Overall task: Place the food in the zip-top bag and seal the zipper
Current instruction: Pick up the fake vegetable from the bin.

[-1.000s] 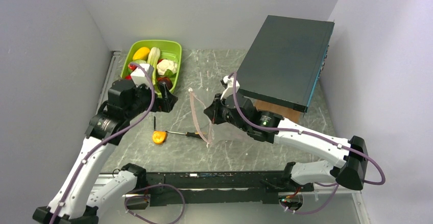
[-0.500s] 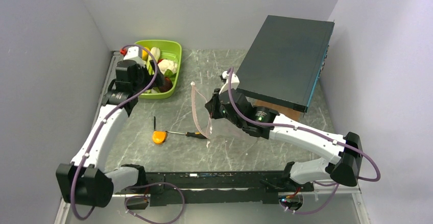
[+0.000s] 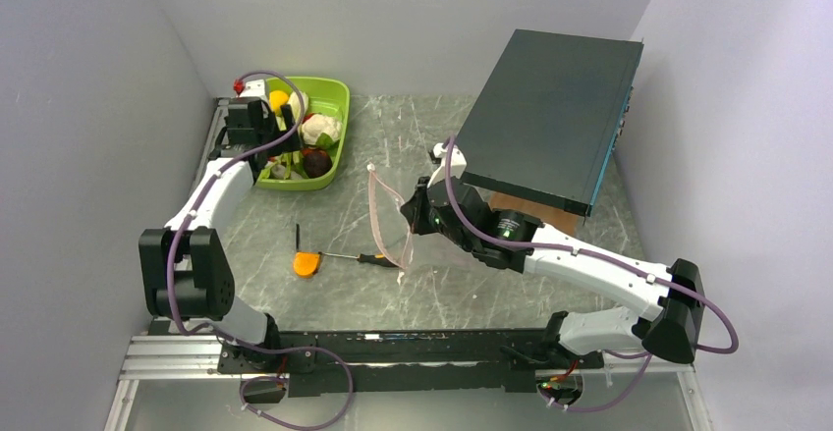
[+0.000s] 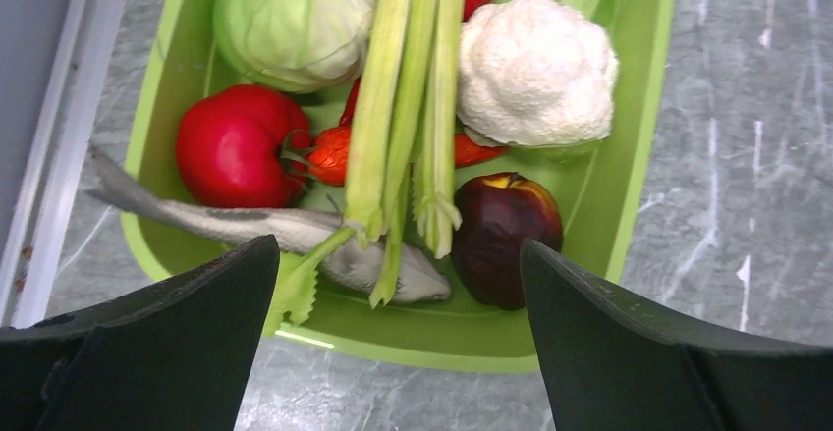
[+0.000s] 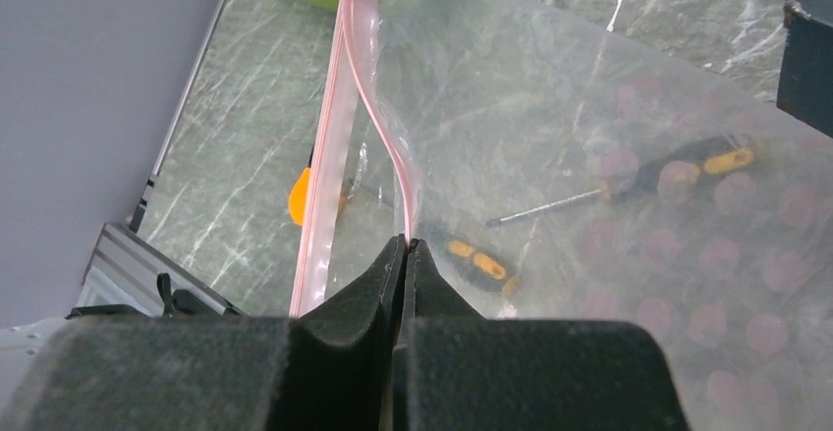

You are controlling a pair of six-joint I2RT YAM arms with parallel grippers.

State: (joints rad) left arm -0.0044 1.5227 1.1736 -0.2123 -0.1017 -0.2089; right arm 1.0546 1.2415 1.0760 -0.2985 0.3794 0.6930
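The food lies in a lime-green tray [image 4: 640, 146]: a white cauliflower [image 4: 535, 68], a light-green leafy head [image 4: 293, 19], a red chili [image 4: 329, 153], a dark purple-red round piece [image 4: 506, 235], celery stalks [image 4: 403, 107], a red tomato [image 4: 236, 141] and a grey fish [image 4: 246, 225]. My left gripper [image 4: 398, 246] hovers wide open over the tray's near end [image 3: 295, 184], nothing between its fingers. My right gripper [image 5: 405, 242] is shut on one lip of the zipper [image 5: 339, 127], so the clear zip-top bag [image 5: 589, 136] is lifted with its mouth gaping. From above, the bag [image 3: 388, 225] stands mid-table beside the right gripper [image 3: 415, 217].
An orange tape measure [image 3: 306, 263] and a yellow-and-black screwdriver [image 3: 359, 257] lie on the table left of the bag. A large dark box [image 3: 550, 117] sits tilted at the back right, over the right arm. Grey walls close in on three sides.
My left arm has swung from the tray's near edge in over the tray, its gripper still open. My right gripper has kept its hold on the bag, shifting only slightly.
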